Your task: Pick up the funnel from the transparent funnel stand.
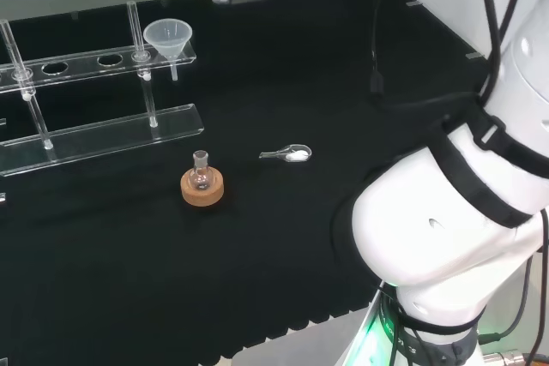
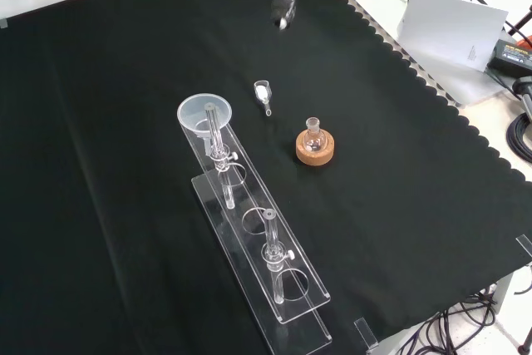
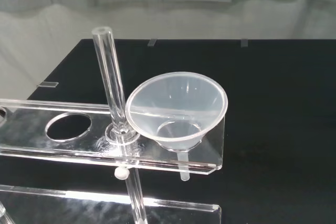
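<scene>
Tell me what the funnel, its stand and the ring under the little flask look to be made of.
Funnel: cloudy, see-through plastic by its look; the wall is milky, not fully clear.
Funnel stand: clear, glossy sheet, probably acrylic; flat plates with bright cut edges and clear rods.
Ring under the flask: cork, tan and matt with a grainy surface.

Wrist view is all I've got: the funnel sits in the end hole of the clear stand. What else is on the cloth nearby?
Observer: A small round flask on a cork ring stands on the cloth, apart from the funnel stand.
Operator: Anything else close to the funnel?
Observer: In the front view, a small scoop holding white powder lies right of the funnel and farther off than the flask, touching neither.
</scene>
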`<action>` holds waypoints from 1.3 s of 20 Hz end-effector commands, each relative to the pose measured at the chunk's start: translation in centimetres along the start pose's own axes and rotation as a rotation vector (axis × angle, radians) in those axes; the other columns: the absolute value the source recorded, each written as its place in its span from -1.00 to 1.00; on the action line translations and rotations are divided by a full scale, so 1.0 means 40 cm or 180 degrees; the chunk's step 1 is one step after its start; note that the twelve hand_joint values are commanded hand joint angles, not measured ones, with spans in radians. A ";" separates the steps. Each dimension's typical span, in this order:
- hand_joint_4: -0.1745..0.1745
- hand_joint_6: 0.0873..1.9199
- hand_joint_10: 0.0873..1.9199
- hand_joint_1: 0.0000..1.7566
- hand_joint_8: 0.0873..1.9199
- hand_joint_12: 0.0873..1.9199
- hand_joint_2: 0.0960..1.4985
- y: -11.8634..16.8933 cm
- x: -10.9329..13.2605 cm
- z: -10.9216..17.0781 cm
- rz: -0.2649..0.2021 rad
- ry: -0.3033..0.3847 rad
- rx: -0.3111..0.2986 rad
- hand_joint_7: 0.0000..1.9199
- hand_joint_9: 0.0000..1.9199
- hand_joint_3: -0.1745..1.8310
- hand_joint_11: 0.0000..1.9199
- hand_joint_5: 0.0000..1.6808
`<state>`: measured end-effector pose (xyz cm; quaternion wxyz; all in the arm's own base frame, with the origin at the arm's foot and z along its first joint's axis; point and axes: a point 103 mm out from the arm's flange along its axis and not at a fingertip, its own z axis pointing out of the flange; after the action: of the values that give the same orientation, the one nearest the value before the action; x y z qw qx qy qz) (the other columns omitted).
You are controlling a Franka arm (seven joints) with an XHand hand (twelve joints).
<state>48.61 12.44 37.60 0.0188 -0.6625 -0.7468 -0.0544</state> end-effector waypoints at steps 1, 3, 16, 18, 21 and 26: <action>0.15 -1.00 -1.00 -0.55 -1.00 -1.00 -0.20 0.061 -0.006 0.056 -0.0008 0.0041 0.0020 -0.96 -1.00 -0.74 -0.97 -1.00; 0.15 -1.00 -1.00 -0.54 -1.00 -1.00 -0.20 0.069 -0.004 0.075 -0.0026 0.0049 0.0064 -0.96 -1.00 -0.74 -0.97 -1.00; 0.12 -1.00 -1.00 -0.54 -1.00 -0.65 -0.16 0.118 0.018 0.195 -0.0005 0.0131 0.0266 -0.94 -1.00 -0.80 -1.00 -1.00; 0.14 -1.00 -1.00 -0.55 -1.00 -0.76 -0.17 0.119 0.015 0.215 0.0014 0.0089 0.0327 -0.97 -1.00 -0.81 -1.00 -1.00; 0.15 -1.00 -1.00 -0.56 -1.00 -0.92 -0.17 0.120 0.006 0.243 0.0051 0.0058 0.0394 -1.00 -1.00 -0.81 -1.00 -1.00; 0.15 -1.00 -1.00 -0.56 -1.00 -0.99 -0.17 0.127 -0.007 0.271 0.0087 0.0019 0.0456 -1.00 -1.00 -0.82 -1.00 -1.00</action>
<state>53.40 14.56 28.57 0.0673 -0.6607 -0.7474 -0.0194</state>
